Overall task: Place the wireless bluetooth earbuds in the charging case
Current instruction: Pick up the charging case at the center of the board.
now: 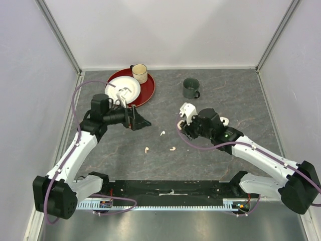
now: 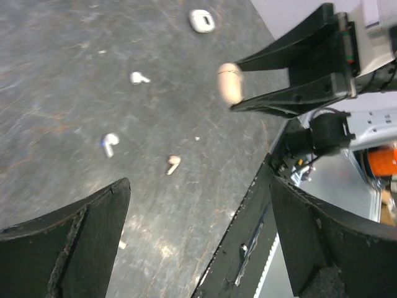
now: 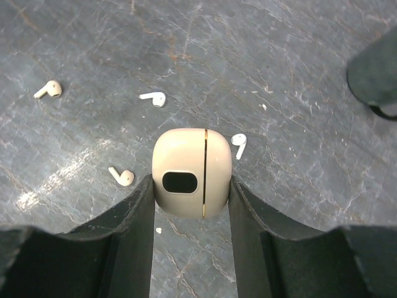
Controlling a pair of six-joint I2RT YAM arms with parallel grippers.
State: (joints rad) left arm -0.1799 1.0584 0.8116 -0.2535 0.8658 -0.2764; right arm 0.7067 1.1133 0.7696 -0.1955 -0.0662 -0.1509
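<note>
My right gripper point(image 1: 182, 122) point(image 3: 191, 183) is shut on a closed pale peach charging case point(image 3: 191, 172) and holds it above the table; the case also shows in the left wrist view point(image 2: 229, 82). Below it lie four earbuds: two pale peach point(image 3: 48, 89) point(image 3: 121, 176) and two white point(image 3: 154, 97) point(image 3: 239, 144). The top view shows a white one point(image 1: 162, 133) and two peach ones point(image 1: 146, 149) point(image 1: 172, 148). A white charging case point(image 2: 201, 20) point(image 1: 223, 121) lies beside the right arm. My left gripper point(image 1: 143, 122) point(image 2: 198, 185) is open and empty, left of the earbuds.
A red plate point(image 1: 146, 90) holding a white plate point(image 1: 131, 86) and a beige mug point(image 1: 140, 73) stands at the back left. A dark green mug point(image 1: 191, 88) point(image 3: 375, 68) stands behind the right gripper. Walls enclose the table on three sides.
</note>
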